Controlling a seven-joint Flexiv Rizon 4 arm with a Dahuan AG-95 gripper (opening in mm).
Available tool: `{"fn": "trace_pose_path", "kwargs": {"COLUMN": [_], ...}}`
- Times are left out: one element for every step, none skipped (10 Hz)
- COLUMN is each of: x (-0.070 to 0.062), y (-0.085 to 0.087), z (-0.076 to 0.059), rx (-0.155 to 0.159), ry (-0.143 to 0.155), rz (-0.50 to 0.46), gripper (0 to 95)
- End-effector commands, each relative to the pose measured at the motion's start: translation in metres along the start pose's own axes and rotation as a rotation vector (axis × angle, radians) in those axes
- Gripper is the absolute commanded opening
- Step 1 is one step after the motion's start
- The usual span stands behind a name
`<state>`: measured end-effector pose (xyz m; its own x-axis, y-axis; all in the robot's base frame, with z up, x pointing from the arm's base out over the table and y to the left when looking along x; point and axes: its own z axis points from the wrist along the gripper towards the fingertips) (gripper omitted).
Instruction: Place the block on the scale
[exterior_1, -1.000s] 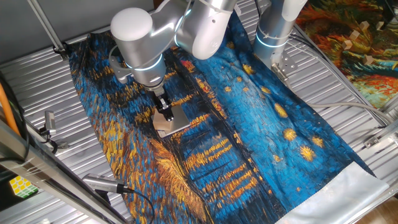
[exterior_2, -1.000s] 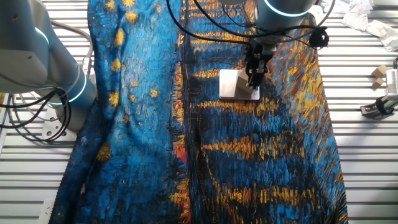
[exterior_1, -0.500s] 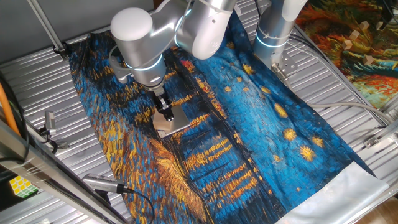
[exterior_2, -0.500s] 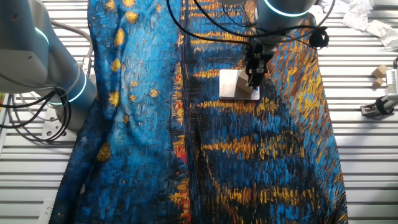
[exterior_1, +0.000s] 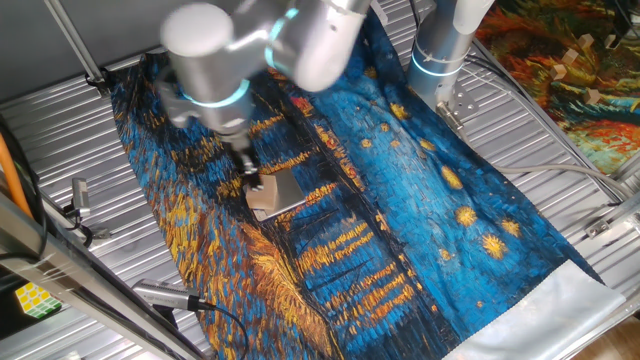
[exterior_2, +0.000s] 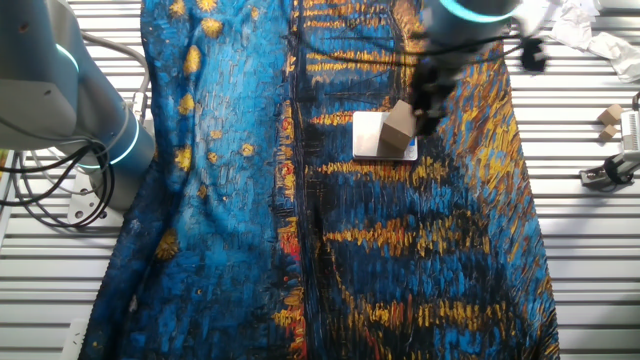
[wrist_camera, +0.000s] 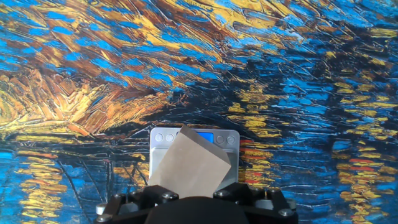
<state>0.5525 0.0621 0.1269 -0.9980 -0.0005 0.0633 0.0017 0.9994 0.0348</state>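
The silver-grey scale (exterior_1: 280, 194) lies on the painted cloth, and its blue display strip shows in the hand view (wrist_camera: 198, 137). The tan block (exterior_2: 397, 124) stands tilted on the scale, one corner up. It fills the lower middle of the hand view (wrist_camera: 189, 167) and hides much of the scale. My gripper (exterior_2: 428, 100) is motion-blurred, just beside and above the block. The block is next to the fingers, not between them. In one fixed view the gripper (exterior_1: 245, 165) is over the scale's left end. In the hand view the black gripper body hides the fingertips.
The blue and orange painted cloth (exterior_1: 420, 200) covers the ribbed metal table. A second arm's base (exterior_2: 95, 130) stands at the cloth's edge. A multicoloured puzzle cube (exterior_1: 30, 298) sits at the table's corner. Small wooden pieces (exterior_2: 608, 118) lie off the cloth.
The arm had been still, with the gripper down on the scale and the block partly hidden. It has now swung quickly away and up, and the tilted block shows on the scale.
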Motion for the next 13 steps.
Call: {"fn": "trace_pose_path", "kwargs": {"x": [-0.0148, -0.0164, -0.0164, -0.0164, -0.0163, -0.0163, -0.0163, -0.0162, -0.0158, -0.0145, -0.0140, -0.0138, -0.0139], "y": [0.0004, 0.0004, 0.0005, 0.0005, 0.0005, 0.0005, 0.0005, 0.0006, 0.0007, 0.0014, 0.0019, 0.0021, 0.0022], "z": [-0.0121, -0.0131, -0.0131, -0.0132, -0.0133, -0.0133, -0.0133, -0.0132, -0.0134, -0.0156, -0.0174, -0.0181, -0.0181], "rx": [0.002, 0.003, 0.003, 0.003, 0.003, 0.003, 0.005, 0.005, 0.005, 0.005, 0.005, 0.005, 0.005], "ry": [0.012, 0.012, 0.011, 0.007, 0.006, 0.006, 0.007, 0.007, 0.003, -0.005, -0.005, -0.004, -0.004], "rz": [-0.005, -0.013, -0.018, -0.034, -0.048, -0.049, -0.051, -0.058, -0.071, -0.083, -0.079, -0.068, -0.064], "gripper": [0.0, 0.0, 0.0, 0.0, 0.0, 0.0, 0.0, 0.0, 0.0, 0.0, 0.0, 0.0, 0.0]}}
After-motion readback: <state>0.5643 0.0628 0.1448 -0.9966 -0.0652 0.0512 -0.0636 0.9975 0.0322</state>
